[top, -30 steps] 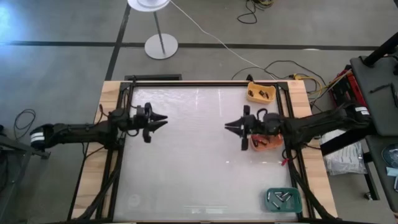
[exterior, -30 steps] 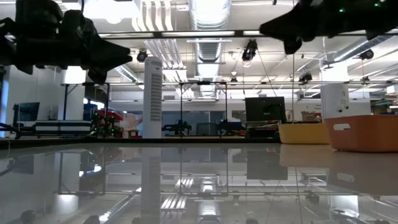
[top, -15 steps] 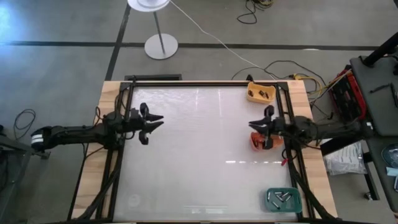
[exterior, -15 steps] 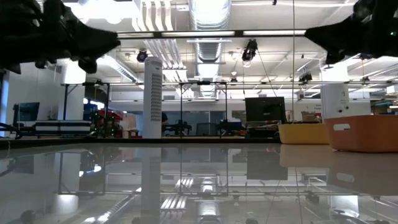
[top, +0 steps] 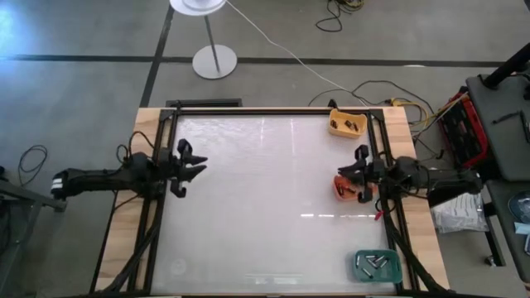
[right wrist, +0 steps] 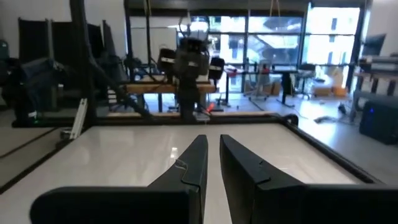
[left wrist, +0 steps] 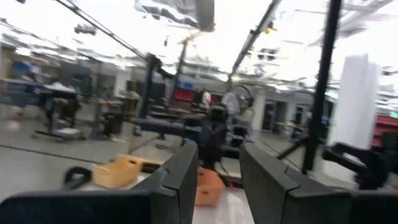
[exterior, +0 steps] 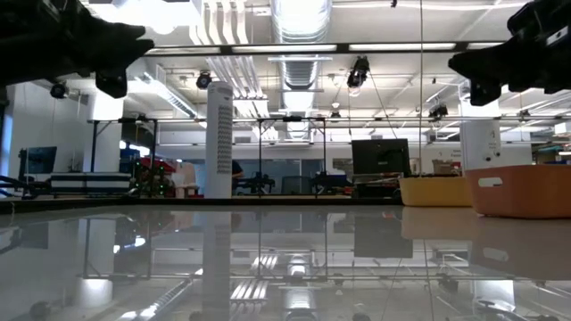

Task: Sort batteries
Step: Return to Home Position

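Dark batteries (top: 348, 126) lie in a yellow tray (top: 334, 129) at the table's far right corner. Silvery batteries (top: 371, 263) lie in a green tray (top: 392, 266) at the near right corner. My right gripper (top: 338, 184) is shut and hovers level over an orange tray (top: 341, 194) at the right edge, hiding most of it; nothing sits between its fingers (right wrist: 198, 155). My left gripper (top: 201, 163) is open at the table's left edge, pointing toward the right edge, with nothing between its fingers (left wrist: 186, 165).
A glossy white tabletop (top: 265, 190) lies between the two arms, framed by black rails (top: 273, 110). The low view shows the yellow tray (exterior: 434, 191) and the orange tray (exterior: 522, 190) at the right. A lamp stand (top: 214, 60) and cables (top: 389, 91) lie beyond the far edge.
Both arms have drawn back from the table's middle. My right gripper has gone far toward the right edge and sunk, and now stands over the orange tray. My left gripper has gone a shorter way toward the left edge.
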You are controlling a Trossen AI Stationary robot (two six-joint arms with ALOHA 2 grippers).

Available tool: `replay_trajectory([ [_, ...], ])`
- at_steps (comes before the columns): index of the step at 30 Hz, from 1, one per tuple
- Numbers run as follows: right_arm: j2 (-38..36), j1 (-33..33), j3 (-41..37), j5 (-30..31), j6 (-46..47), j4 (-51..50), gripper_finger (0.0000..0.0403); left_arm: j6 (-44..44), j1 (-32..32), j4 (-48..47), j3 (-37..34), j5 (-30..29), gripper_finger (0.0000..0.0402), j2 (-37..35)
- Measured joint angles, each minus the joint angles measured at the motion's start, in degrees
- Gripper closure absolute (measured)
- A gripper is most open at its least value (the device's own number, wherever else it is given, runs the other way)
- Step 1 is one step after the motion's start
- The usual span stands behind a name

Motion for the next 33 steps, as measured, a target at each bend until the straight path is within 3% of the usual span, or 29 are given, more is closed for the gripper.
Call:
replay_trajectory([
  [5,0.3,-0.1,0.0,-0.7,2.2,-2.4,0.0369,1.9,-8.3,-7.4,0.0,-7.5,0.0301,-2.9],
  [10,0.5,-0.1,0.0,0.2,4.0,-2.5,0.0369,10.1,-17.2,-11.6,-0.2,-16.2,0.0301,-5.0],
  [12,0.5,-0.1,0.0,0.2,4.1,-2.5,0.0369,11.5,-19.0,-12.3,-0.7,-15.0,0.0301,-6.1],
  [17,0.7,-0.1,0.0,0.2,4.1,-2.4,0.0369,10.4,-18.9,-18.9,-0.6,-1.7,0.0301,-10.3],
  [21,0.7,-0.1,0.0,0.2,4.1,-2.3,0.0369,10.9,-17.6,-23.9,-0.6,-2.3,0.0301,-13.9],
  [33,0.8,-0.1,0.0,0.2,4.1,-2.4,0.0369,10.7,-14.5,-30.0,-0.5,-2.7,0.0301,-12.4],
])
